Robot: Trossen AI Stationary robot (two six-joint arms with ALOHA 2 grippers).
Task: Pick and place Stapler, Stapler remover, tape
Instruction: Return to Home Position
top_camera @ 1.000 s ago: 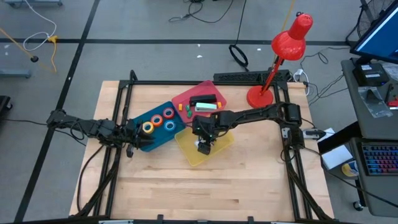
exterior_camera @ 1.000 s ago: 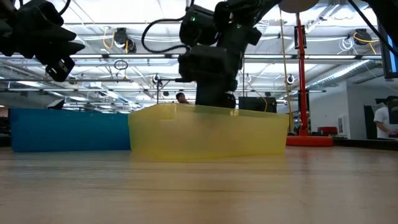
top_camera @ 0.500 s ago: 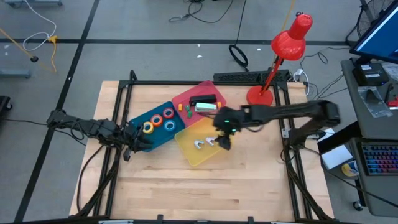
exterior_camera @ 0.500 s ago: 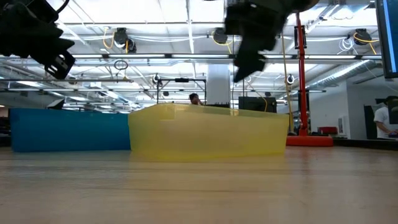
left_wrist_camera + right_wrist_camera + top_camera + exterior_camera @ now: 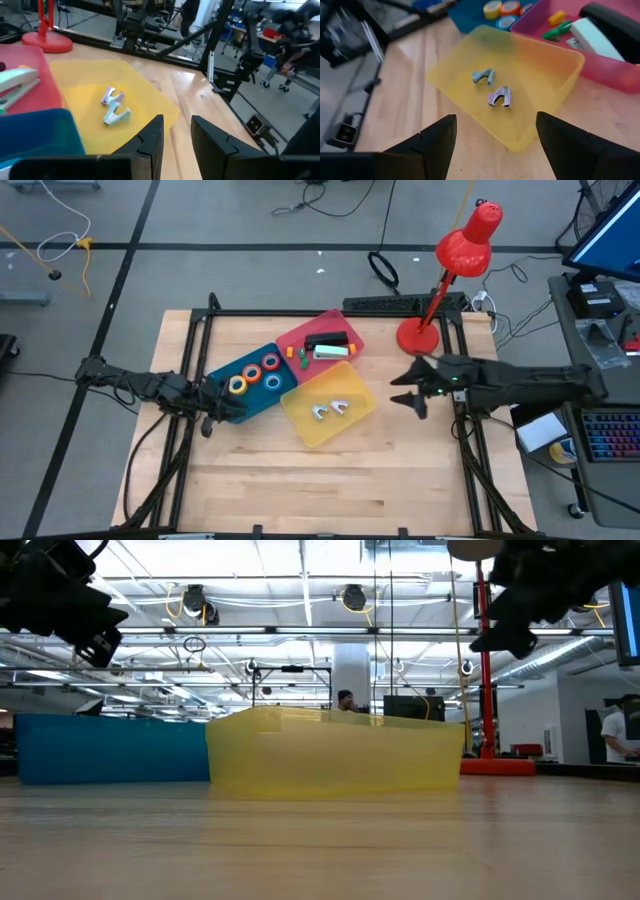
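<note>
Two silver staple removers [image 5: 320,412] [image 5: 342,406] lie on the floor of the yellow tray [image 5: 352,425]. They show again as removers [image 5: 483,76] [image 5: 500,96] in the right wrist view. The blue tray [image 5: 222,370] holds yellow [image 5: 238,385], orange [image 5: 252,373], red [image 5: 270,363] and blue [image 5: 272,381] tape rolls. A black stapler [image 5: 328,339] and a pale stapler [image 5: 330,352] lie in the pink tray [image 5: 300,335]. My right gripper [image 5: 405,395] is open, raised, to the right of the yellow tray. My left gripper [image 5: 215,408], mostly shut and holding nothing, hovers at the blue tray's near-left corner.
A red desk lamp stands with its base [image 5: 418,335] at the table's far right, close behind my right arm. Small coloured pieces [image 5: 298,356] lie in the pink tray. Bare wood stretches along the near half of the table [image 5: 320,490]. People show far off in the room [image 5: 615,735].
My right gripper has risen out of the yellow tray and drawn back toward the table's right edge. The two staple removers, covered by it a second ago, now lie in plain view in the tray. The left arm has kept still.
</note>
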